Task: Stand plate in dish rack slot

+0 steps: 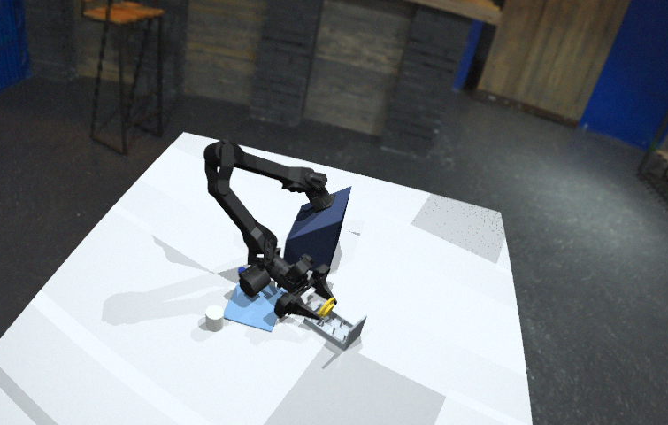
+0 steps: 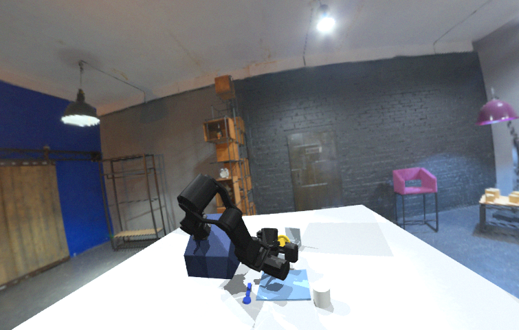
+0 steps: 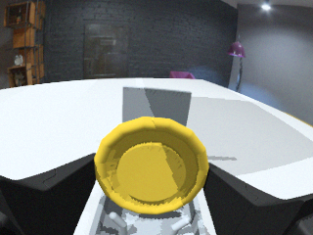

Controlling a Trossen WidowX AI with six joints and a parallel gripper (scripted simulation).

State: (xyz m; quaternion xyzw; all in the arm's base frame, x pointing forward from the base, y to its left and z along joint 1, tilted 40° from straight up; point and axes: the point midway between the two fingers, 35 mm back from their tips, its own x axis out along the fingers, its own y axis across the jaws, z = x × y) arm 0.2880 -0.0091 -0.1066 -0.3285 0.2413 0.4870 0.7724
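The yellow plate (image 1: 328, 306) (image 2: 283, 239) (image 3: 152, 171) is upright over the grey dish rack (image 1: 357, 331) (image 2: 293, 236) (image 3: 156, 105), its face toward the wrist camera. The rack's tall end wall is beyond it. My gripper (image 1: 326, 309) (image 3: 152, 164) is shut on the plate, with one fingertip at each side of its rim. Short pegs show on the rack floor below the plate in the wrist view. Whether the lower rim sits down between the rails cannot be told. In the exterior view the arm hides the fingertips and most of the rack.
A dark blue block (image 1: 313, 236) (image 2: 211, 261) stands under the arm's base. A light blue mat (image 1: 250, 317) (image 2: 295, 292) lies behind the gripper, with a white cylinder (image 1: 214, 319) (image 2: 322, 296) beside it. A small blue spoon-like object (image 2: 247, 296) lies near the mat.
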